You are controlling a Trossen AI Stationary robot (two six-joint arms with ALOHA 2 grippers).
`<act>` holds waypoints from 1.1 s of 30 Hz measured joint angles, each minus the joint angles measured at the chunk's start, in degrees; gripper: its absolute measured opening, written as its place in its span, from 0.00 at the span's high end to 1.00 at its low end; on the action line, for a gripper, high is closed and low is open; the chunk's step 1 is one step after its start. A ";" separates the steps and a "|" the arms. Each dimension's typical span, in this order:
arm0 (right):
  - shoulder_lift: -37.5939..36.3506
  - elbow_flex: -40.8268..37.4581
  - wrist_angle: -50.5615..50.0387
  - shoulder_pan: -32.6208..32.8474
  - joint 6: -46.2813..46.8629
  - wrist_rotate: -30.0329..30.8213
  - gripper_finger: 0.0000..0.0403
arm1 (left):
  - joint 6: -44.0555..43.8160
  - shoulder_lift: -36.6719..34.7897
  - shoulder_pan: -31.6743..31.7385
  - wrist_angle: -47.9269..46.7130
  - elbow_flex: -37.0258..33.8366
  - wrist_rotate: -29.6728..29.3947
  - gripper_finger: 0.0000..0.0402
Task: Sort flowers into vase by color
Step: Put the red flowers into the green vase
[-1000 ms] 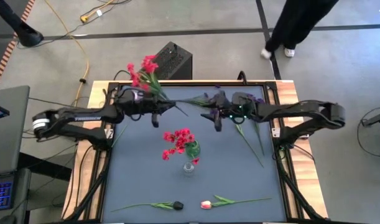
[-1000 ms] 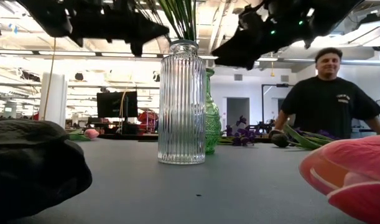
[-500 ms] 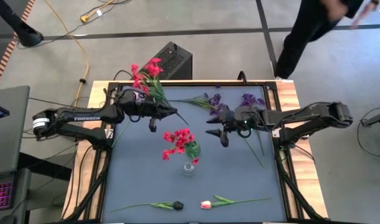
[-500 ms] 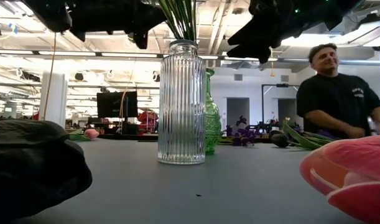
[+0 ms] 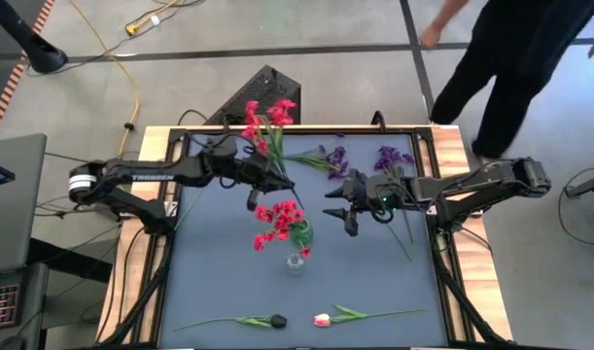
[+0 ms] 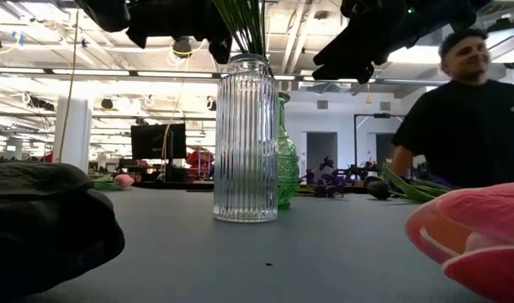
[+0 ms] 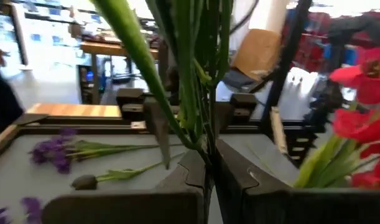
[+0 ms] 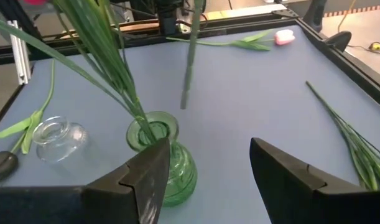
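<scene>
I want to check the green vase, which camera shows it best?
The right wrist view: the green vase stands near, its mouth and the stems in it plain to see. The high view shows it from above, partly hidden under red blossoms. In the low view it is half hidden behind the clear vase. The left wrist view misses it.

- We see red blossom clusters (image 5: pixel 278 220) on green stems in a translucent green glass vase (image 8: pixel 163 157).
- Beside that vase, our ribbed clear glass vase (image 6: pixel 246 139).
- Beyond the green vase, purple blossoms (image 5: pixel 332 158) on the slate-blue tabletop (image 5: pixel 219 272).
</scene>
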 joint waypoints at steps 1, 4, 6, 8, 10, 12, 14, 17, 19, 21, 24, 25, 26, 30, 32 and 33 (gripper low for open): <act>0.00 0.00 0.02 0.00 0.00 -0.02 0.38 | -0.04 0.25 -0.02 -0.02 0.22 0.90 1.00; 0.00 0.00 -0.04 0.00 0.00 0.02 0.38 | -0.11 0.37 -0.42 -0.97 1.00 2.14 1.00; 0.00 0.00 0.02 0.00 0.00 0.08 0.38 | 0.02 0.36 -0.69 -1.48 1.32 2.41 1.00; 0.00 0.00 0.02 -0.03 0.00 0.13 0.38 | 0.12 0.36 -1.05 -1.69 1.32 2.45 1.00; 0.00 0.00 0.02 -0.22 0.00 0.11 0.38 | 0.94 0.36 -1.44 -2.19 1.32 2.43 1.00; 0.00 0.00 0.04 -0.24 -0.02 0.13 0.38 | 1.29 0.48 -1.87 -2.80 1.32 2.38 1.00; 0.00 0.00 0.04 -0.22 -0.02 0.13 0.38 | 1.70 0.54 -2.41 -2.99 1.32 2.32 1.00; 0.00 0.00 0.06 -0.22 0.00 0.13 0.38 | 2.53 1.27 -3.43 -2.34 1.36 1.95 1.00; 0.00 -0.02 0.06 -0.22 0.00 0.11 0.38 | 2.64 1.87 -3.94 -3.15 1.28 1.49 1.00; 0.00 -0.02 0.09 -0.22 0.00 0.11 0.38 | 2.65 3.32 -4.64 -1.61 1.38 0.25 1.00; 0.00 -0.04 0.12 -0.09 0.00 0.09 0.38 | 3.20 3.68 -4.70 -2.90 1.23 0.01 1.00; 0.00 -0.04 0.05 -0.09 0.00 0.09 0.38 | 3.44 3.84 -4.70 -2.56 1.35 -0.04 1.00; 0.00 -0.04 0.06 -0.09 0.00 0.06 0.38 | 3.25 3.86 -4.70 -2.77 1.38 -0.06 1.00; 0.00 -0.04 0.08 -0.17 -0.02 -0.15 0.38 | 2.73 4.17 -4.86 -3.21 1.29 -0.02 1.00; 0.00 -0.04 0.08 -0.17 -0.01 -0.15 0.38 | 3.56 4.23 -4.92 -4.71 1.29 -0.46 1.00; 0.00 -0.04 0.12 -0.17 -0.01 -0.15 0.38 | 3.91 4.26 -4.95 -5.30 1.29 -0.66 1.00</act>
